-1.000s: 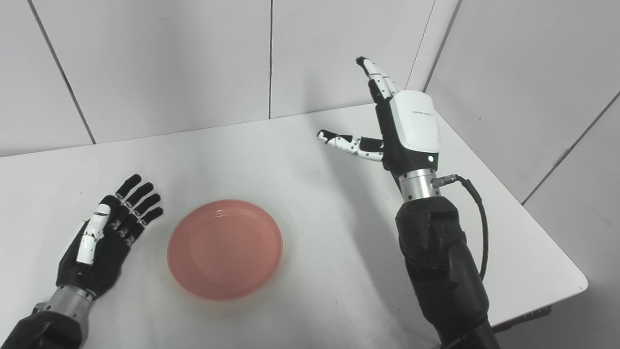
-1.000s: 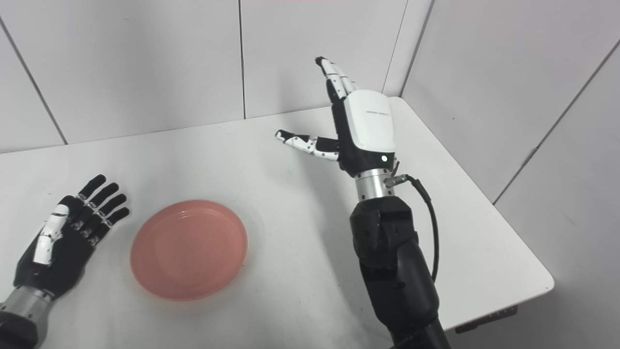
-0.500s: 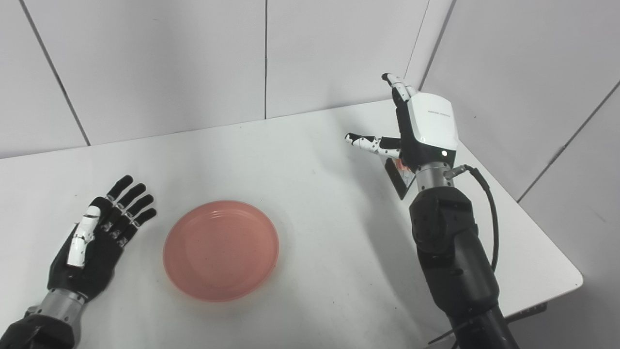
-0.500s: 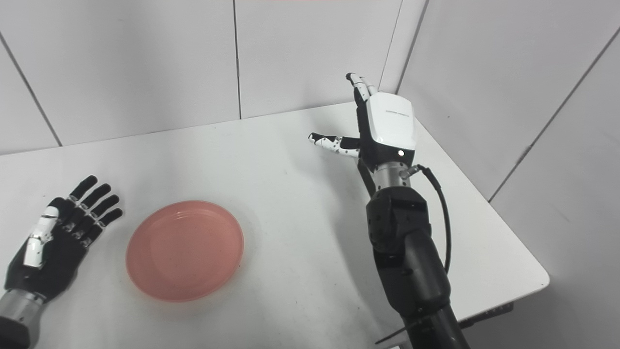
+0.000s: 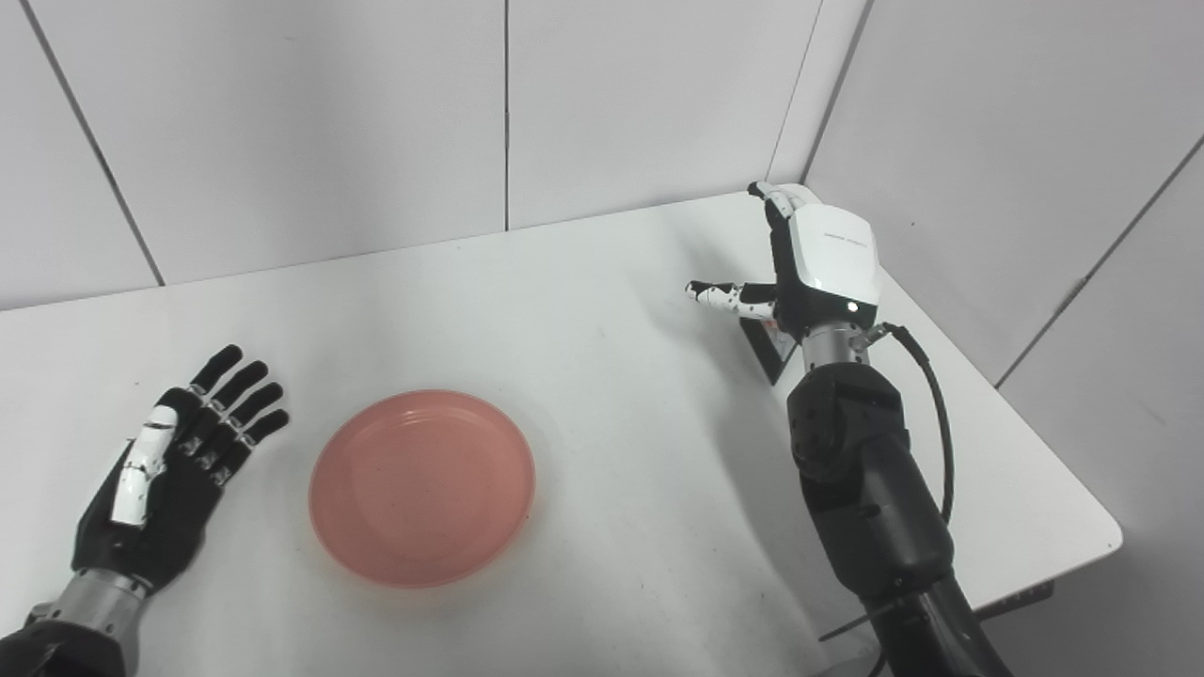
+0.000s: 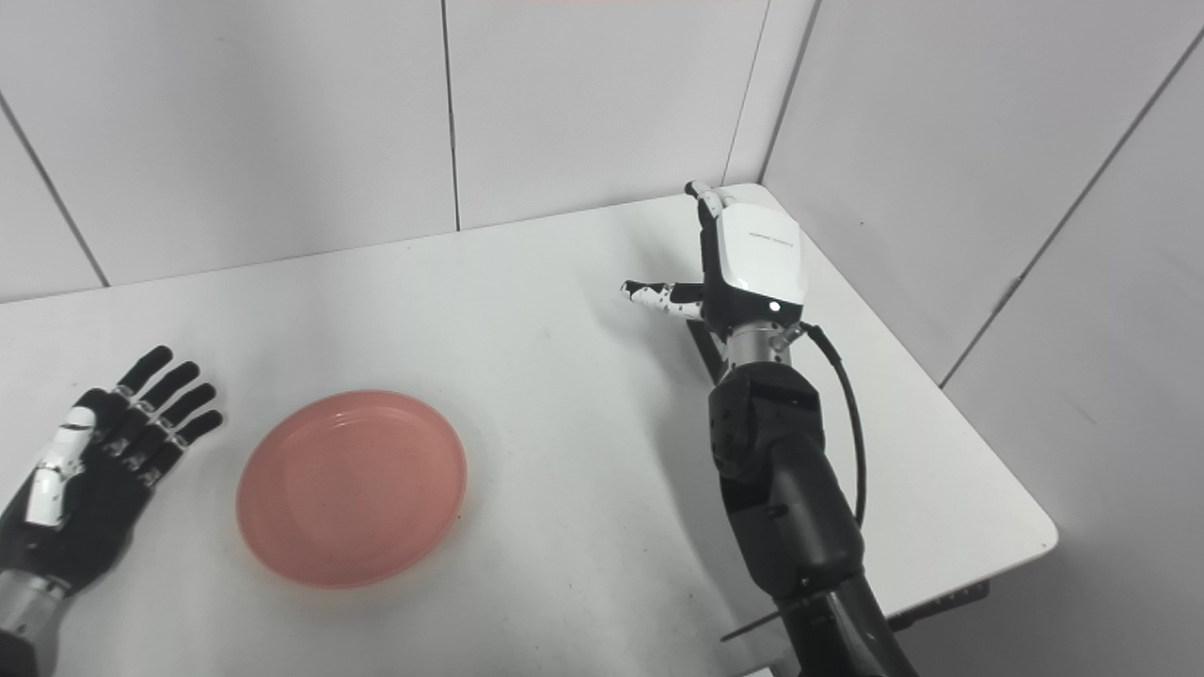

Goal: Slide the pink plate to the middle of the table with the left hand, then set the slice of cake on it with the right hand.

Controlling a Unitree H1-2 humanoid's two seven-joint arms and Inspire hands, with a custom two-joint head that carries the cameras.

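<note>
Meanwhile, over the last second my right hand point(image 5: 816, 268) had travelled from above the table's point(image 5: 602, 310) middle toward the far right corner and dropped lower, fingers partly bent and thumb spread wide, holding nothing. It hung over a dark wedge point(image 5: 767, 343) with a trace of red, which I took for the cake, though the wrist hid most of it; the thumb stood on the wedge's left and the fingers point(image 6: 707, 202) beyond it, and I could not tell whether any of them touched it. My left hand point(image 5: 169, 470) lay open and flat near the left edge, a little farther from the plate point(image 5: 422, 487) than before. This plate sat left of centre, unmoved but for a slight shift of the whole view. By my judgement the slide was finished and the reach for the cake was under way, its grasp not yet made.
</note>
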